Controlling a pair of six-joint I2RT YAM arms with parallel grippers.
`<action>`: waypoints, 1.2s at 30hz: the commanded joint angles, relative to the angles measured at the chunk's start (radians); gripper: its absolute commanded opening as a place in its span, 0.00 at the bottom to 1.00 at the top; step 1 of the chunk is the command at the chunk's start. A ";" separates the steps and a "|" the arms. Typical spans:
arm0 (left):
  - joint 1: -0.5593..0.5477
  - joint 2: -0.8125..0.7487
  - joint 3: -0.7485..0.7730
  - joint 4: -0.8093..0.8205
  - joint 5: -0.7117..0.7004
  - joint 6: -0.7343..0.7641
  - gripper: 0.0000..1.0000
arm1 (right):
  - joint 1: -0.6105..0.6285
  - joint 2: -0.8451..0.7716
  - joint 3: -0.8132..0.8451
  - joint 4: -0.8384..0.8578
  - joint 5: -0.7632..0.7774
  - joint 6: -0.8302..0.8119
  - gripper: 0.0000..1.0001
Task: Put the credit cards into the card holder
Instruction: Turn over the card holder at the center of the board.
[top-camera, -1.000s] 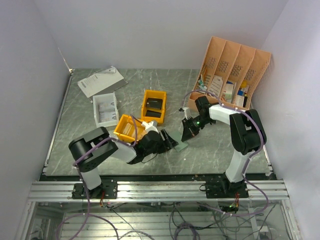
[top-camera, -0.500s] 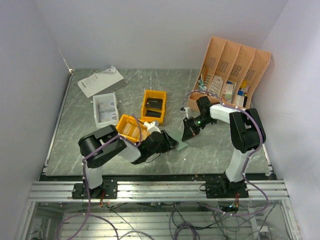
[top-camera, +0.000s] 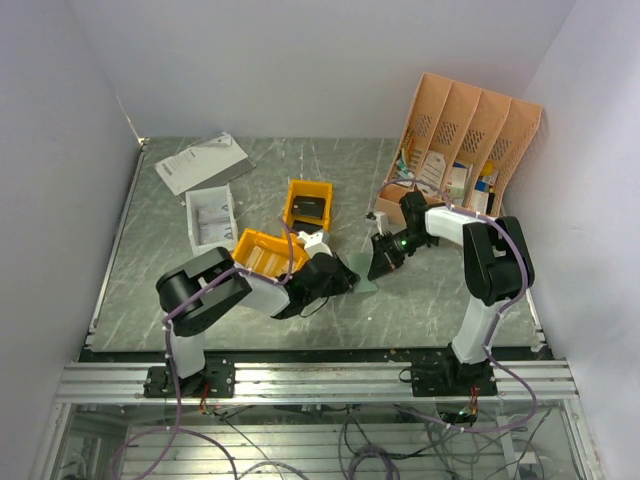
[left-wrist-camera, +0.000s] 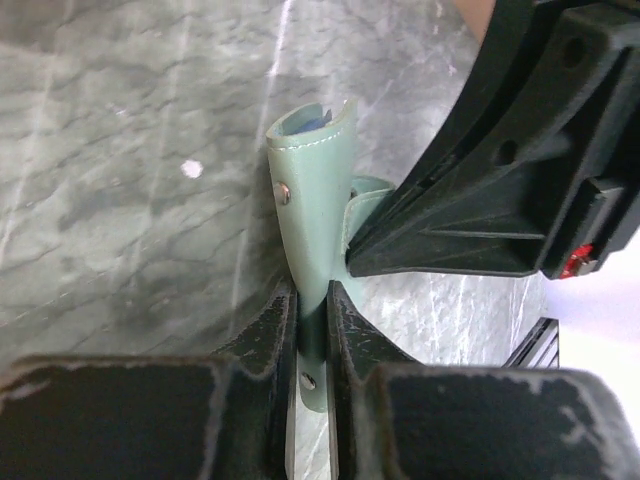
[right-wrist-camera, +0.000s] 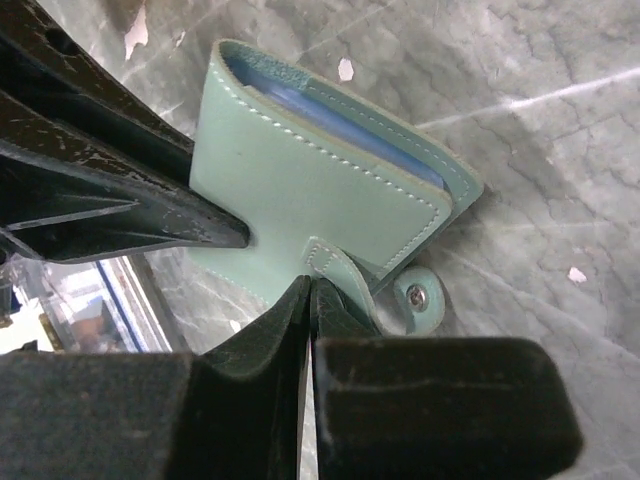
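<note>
Spreading widest is the grey marbled surface (top-camera: 156, 334), with the peach organiser (top-camera: 470, 130) at its far right. Below-left of that organiser, toward the arm bases, the left tool (left-wrist-camera: 310, 297) clamps the folded card holder (left-wrist-camera: 315, 190) by its edge. The right tool (right-wrist-camera: 308, 290), all but closed, rests against its snap strap (right-wrist-camera: 365, 280).

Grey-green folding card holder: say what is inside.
Light blue lining shows at the open edge of the grey-green leather card holder; its folded cover hides any pockets or cards.
</note>
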 joint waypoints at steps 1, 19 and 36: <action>-0.010 -0.060 0.062 -0.131 -0.016 0.190 0.12 | -0.059 -0.037 0.015 -0.061 -0.055 -0.114 0.05; -0.293 -0.151 0.380 -0.768 -0.644 1.450 0.07 | -0.405 -0.257 -0.022 -0.052 -0.217 -0.112 0.15; -0.427 0.078 0.383 -0.667 -0.671 1.589 0.32 | -0.410 -0.240 -0.016 -0.065 -0.224 -0.118 0.15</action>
